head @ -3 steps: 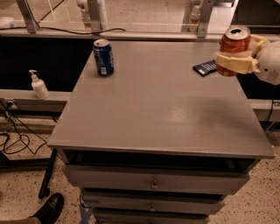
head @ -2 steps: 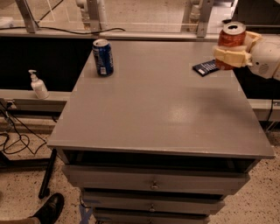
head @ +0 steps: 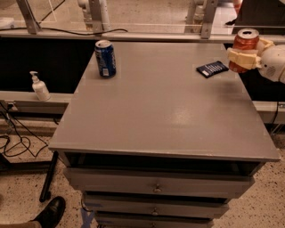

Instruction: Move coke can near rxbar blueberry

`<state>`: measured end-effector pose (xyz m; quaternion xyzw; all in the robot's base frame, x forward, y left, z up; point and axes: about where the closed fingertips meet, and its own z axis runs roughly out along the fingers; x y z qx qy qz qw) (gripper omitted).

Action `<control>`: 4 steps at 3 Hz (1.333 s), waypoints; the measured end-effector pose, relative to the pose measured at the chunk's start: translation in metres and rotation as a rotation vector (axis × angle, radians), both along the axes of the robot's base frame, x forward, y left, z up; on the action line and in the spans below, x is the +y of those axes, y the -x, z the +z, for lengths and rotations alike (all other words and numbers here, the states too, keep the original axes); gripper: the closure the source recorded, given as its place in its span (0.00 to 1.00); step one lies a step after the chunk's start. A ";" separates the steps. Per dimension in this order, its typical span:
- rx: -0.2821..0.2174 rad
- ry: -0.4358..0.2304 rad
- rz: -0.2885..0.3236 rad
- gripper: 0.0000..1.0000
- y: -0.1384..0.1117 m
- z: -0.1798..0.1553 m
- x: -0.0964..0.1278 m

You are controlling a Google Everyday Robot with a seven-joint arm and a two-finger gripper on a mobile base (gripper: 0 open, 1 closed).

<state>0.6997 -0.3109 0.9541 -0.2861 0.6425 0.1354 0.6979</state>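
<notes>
**Q:** Light level?
**A:** Reading dim, with a warm cast. The floor (head: 147, 13) beyond the far edge is glowing brightest. The table (head: 133, 111) is showing a pale sheen right of centre.

**Q:** Shadows?
**A:** My gripper (head: 242, 58), clamping the coke can (head: 244, 42) at the far right corner, is casting a soft dark patch on the tabletop. The drawer recess (head: 156, 162) is sinking into black.

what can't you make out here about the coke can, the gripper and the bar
1. Camera view: the lower half of the coke can, covered by the gripper shut around it by the far right corner of the table.
2. Camera view: the arm behind the gripper, cut off by the right frame edge.
3. Camera view: the print on the rxbar blueberry, too small to read.
</notes>
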 end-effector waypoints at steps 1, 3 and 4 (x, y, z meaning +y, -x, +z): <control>0.037 -0.055 -0.011 1.00 -0.017 -0.020 -0.008; 0.103 -0.090 0.011 1.00 -0.035 -0.052 -0.006; 0.137 -0.093 0.025 1.00 -0.038 -0.065 -0.006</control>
